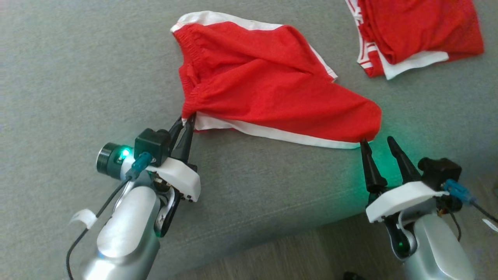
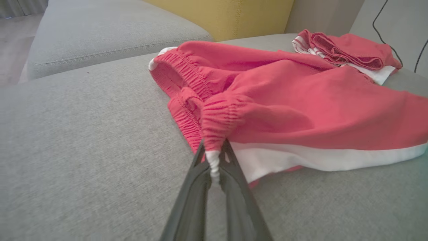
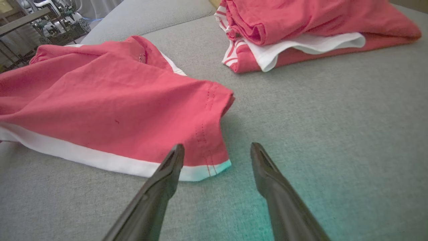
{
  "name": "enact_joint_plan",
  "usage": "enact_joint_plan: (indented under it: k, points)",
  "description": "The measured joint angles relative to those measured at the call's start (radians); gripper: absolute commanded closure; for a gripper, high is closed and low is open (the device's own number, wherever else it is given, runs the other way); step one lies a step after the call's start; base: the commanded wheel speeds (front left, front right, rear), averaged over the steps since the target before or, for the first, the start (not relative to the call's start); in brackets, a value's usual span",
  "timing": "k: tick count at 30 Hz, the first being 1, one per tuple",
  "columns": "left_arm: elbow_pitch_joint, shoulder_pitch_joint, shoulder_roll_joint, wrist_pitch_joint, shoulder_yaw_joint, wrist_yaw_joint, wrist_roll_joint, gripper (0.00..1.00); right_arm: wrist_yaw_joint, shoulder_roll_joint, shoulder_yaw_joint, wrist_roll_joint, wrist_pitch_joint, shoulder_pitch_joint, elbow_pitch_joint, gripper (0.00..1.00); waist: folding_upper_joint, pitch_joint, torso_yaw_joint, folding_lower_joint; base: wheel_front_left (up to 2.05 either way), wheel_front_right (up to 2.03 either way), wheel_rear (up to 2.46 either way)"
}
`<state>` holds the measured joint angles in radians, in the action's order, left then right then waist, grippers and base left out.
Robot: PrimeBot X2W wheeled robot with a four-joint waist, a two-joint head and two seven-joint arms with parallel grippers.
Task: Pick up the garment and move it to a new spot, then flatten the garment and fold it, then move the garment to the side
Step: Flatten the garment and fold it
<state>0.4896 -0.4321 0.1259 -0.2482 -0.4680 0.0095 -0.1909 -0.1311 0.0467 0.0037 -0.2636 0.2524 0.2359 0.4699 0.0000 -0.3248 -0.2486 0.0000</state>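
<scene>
The red shorts (image 1: 272,85) lie rumpled on the grey couch (image 1: 78,77); the left gripper (image 1: 188,119) pinches their waistband corner, the right gripper (image 1: 377,140) gapes beside the hem; flattening and folding seem undone

Each arm is a smooth silver forearm (image 1: 124,229) capped by a white plastic bracket (image 1: 181,175) - on it a boxy black camera (image 1: 151,142), a blue plug (image 1: 141,161) and a thin black cable (image 1: 72,245). The left gripper (image 1: 186,122) and right gripper (image 1: 376,140) each have 2 long dark fingers tapering to points. At the left wrist, a dark teal ring (image 1: 111,155) glows green - a white tag (image 1: 83,217) flags its cable.
</scene>
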Motion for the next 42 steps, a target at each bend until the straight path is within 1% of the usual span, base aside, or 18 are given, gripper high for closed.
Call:
enact_joint_plan:
  k: [7, 13, 36, 37, 38, 39, 42]
  points:
    - [-0.001, 0.011, -0.004, 0.0, -0.001, 0.005, -0.014, 1.0, 0.0, 0.0, 0.009, 0.017, 0.0, 0.02, 0.072, 0.0, 0.0, 0.008, 0.039, 0.0, 0.0, 0.0, 0.0]
    - [-0.003, 0.024, -0.007, 0.0, -0.002, 0.008, -0.014, 1.0, 0.0, 0.0, 0.008, 0.032, 0.0, 0.02, 0.114, 0.0, 0.0, 0.012, 0.055, 0.0, 0.0, 0.0, 0.0]
    - [-0.005, 0.02, -0.013, -0.001, -0.013, 0.008, -0.015, 1.0, 0.0, 0.001, -0.011, 0.07, 0.008, 0.067, 0.157, 0.0, 0.0, -0.007, 0.09, 0.0, 0.0, 0.0, 0.0]
    - [-0.005, 0.02, -0.013, -0.001, -0.014, 0.008, -0.015, 1.0, 0.0, 0.001, -0.01, 0.07, 0.009, 0.068, 0.16, 0.43, 0.0, -0.008, 0.091, 0.0, 0.0, 0.0, 0.0]
    - [-0.005, 0.02, -0.013, -0.001, -0.014, 0.008, -0.018, 1.0, 0.0, 0.002, -0.01, 0.07, 0.011, 0.07, 0.161, 0.73, 0.0, -0.01, 0.093, 0.0, 0.0, 0.0, 0.0]
    - [-0.005, 0.02, -0.013, -0.001, -0.014, 0.008, -0.023, 1.0, 0.0, 0.002, -0.01, 0.07, 0.011, 0.072, 0.165, 1.0, 0.0, -0.01, 0.094, 0.0, 0.0, 0.0, 0.0]
    - [-0.005, 0.02, -0.014, -0.001, -0.016, 0.008, -0.024, 1.0, 0.0, 0.005, 0.005, 0.07, 0.012, 0.088, 0.179, 1.0, 0.0, -0.009, 0.097, 0.0, 0.0, 0.0, 0.0]
